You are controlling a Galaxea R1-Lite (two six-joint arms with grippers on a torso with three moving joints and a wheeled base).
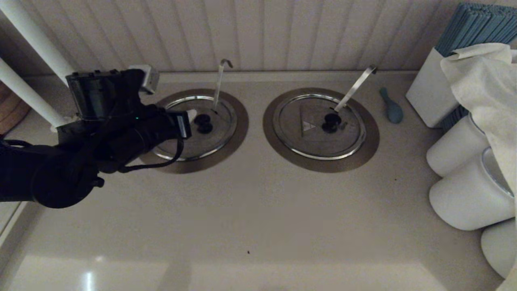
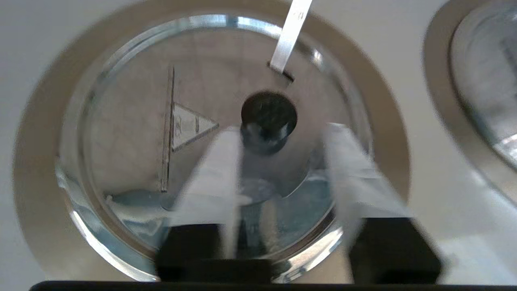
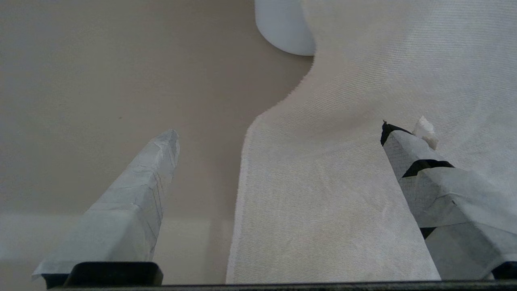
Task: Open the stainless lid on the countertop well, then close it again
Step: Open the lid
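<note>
The stainless lid [image 1: 198, 125] was seated flat in the countertop well [image 1: 236, 133], in the left part of the tabletop [image 1: 250, 210] close to its rear edge. The twin well with the strap-handled ladle [image 1: 321, 129] was set just to the right of it.

The left hand [image 2: 278, 149] was held over the near-left portion of the lid, fingers [image 2: 218, 161] spread apart and nothing gripped. In the left wrist view the black centre knob [image 2: 268, 121] was seen just ahead of the fingertips, roughly on the line between them — one finger slightly to each side of it. No contact with the knob could be confirmed; the fingers appeared to be just short of it.

The thin ladle handle [image 1: 220, 83] was seen rising through the lid's slot just behind the knob, leaning toward the rear edge of the tabletop and ending in a hook. The pale triangle mark [image 2: 190, 125] was located beside the knob, clear of the fingers.

The right hand [image 3: 278, 133] was held released far off at the right edge of the tabletop, over a white cloth [image 3: 363, 161] — the left arm was therefore much the nearer one.

Judgement: the approach was nearly complete. A short advance toward the rear edge would be required to bracket the knob before closing, with the ladle handle beyond the knob to be avoided.
</note>
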